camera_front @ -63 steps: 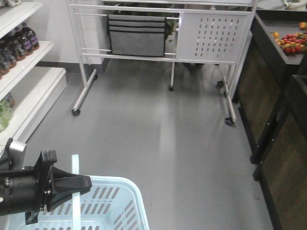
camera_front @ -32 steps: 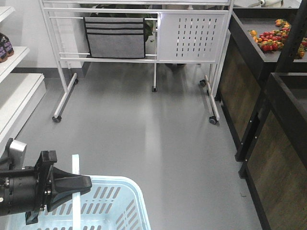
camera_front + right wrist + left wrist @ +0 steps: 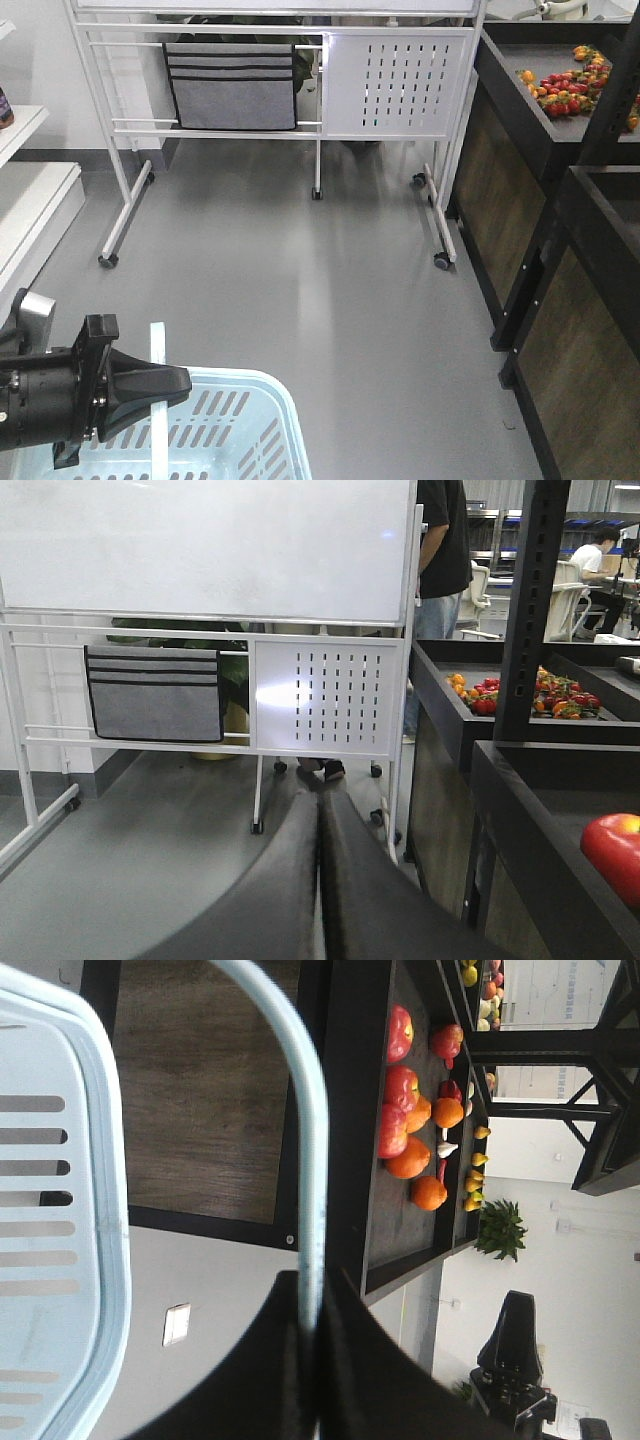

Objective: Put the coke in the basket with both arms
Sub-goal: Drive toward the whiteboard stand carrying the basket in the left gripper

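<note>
Left gripper [image 3: 308,1295] clamped on the flat handle [image 3: 305,1110] of the basket [image 3: 262,395], handle running lengthwise through it; right gripper [image 3: 320,815] closed, empty, pointing toward the whiteboard stand [image 3: 200,550]; coke in no view, so its direction and the nearer arm cannot be told.

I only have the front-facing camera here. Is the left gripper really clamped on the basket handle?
Observer: Yes. The left wrist view shows the left gripper shut on the basket handle.
Operator: And the right gripper? It's outside my view.
Observer: The right gripper is shut and empty.
Operator: Is anyone ahead of us?
Observer: The right wrist view shows a person standing behind the whiteboard.
</note>
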You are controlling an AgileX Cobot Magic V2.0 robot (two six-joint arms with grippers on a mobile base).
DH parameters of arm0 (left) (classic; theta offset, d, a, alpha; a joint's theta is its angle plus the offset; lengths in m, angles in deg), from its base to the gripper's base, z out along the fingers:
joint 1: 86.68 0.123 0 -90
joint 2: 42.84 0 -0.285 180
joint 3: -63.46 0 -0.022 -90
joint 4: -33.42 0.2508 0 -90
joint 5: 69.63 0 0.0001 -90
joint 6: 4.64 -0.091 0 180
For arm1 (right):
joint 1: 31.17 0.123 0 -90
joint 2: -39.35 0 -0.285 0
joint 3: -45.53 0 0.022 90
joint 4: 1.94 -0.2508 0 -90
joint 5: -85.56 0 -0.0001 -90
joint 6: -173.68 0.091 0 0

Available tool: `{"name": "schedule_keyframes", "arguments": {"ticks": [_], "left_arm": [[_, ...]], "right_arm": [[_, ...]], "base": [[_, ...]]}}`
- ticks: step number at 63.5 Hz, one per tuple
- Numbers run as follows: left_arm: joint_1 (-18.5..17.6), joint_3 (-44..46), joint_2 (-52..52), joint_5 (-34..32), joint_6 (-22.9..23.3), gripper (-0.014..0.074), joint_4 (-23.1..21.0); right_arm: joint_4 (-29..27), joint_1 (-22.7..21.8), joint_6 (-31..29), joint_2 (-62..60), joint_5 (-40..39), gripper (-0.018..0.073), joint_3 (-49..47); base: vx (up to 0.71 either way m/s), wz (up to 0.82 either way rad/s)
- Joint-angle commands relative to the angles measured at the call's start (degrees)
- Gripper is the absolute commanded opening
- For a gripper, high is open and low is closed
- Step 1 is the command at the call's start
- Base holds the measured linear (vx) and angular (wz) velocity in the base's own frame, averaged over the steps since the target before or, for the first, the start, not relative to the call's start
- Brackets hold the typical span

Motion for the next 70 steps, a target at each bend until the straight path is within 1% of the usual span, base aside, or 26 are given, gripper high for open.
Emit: {"name": "schedule_keyframes", "arguments": {"ticks": [1,35,70], "left_arm": [[-0.08,1.19,-1.31,3.25,-0.23,-0.0006,-4.26],[-0.08,1.19,-1.31,3.25,-0.23,-0.0006,-4.26],[-0.08,1.19,-1.31,3.25,-0.23,-0.0006,-4.26]], "right_arm": [[0.16,-0.3,-0.21,-0.72,-4.11,-0.001,0.47],[0.16,-0.3,-0.21,-0.72,-4.11,-0.001,0.47],[0.16,-0.3,-0.21,-0.72,-4.18,-0.001,0.47]], "base": [[0.16,0.01],[0.17,0.01],[0.16,-0.06]]}}
